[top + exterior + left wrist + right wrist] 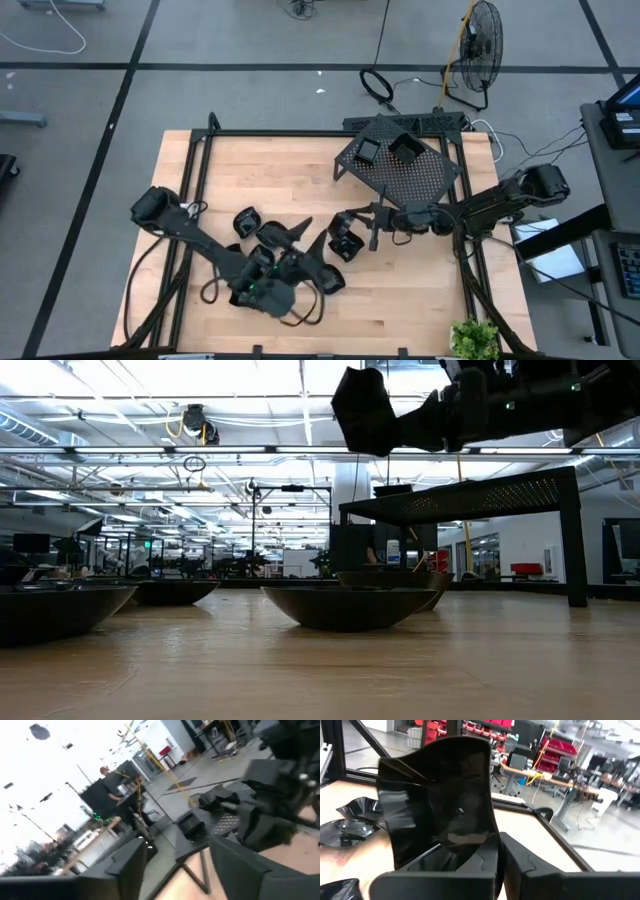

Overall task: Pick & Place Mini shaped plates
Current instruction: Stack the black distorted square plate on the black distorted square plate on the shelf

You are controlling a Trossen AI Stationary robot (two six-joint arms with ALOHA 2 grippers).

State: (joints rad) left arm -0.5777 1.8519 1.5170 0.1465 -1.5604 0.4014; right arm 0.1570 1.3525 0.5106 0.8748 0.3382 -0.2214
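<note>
We see the right claw [350, 218] closed on one mini shaped plate [440, 800], a glossy black dish with a raised rim, which stands upright between the dark fingers in the right wrist view. In the low view this plate [365, 410] hangs well above the desk [400, 300], near the front edge of the rack. The right arm reaches in from the right side of the desk, and its claw is just in front of the black perforated rack [420, 175].

On the rack we see two more plates [368, 150], lying side by side near its back edge.

The left claw [300, 232] is at the middle front of the desk, and its fingers [250, 870] stand apart with nothing between them. Around it lie several other plates [246, 220] on the wood, close together; some are partly hidden by the left arm.

A green plant [475, 338] stands at the front right corner of the desk. On the floor behind the desk there is a fan [483, 40].
</note>
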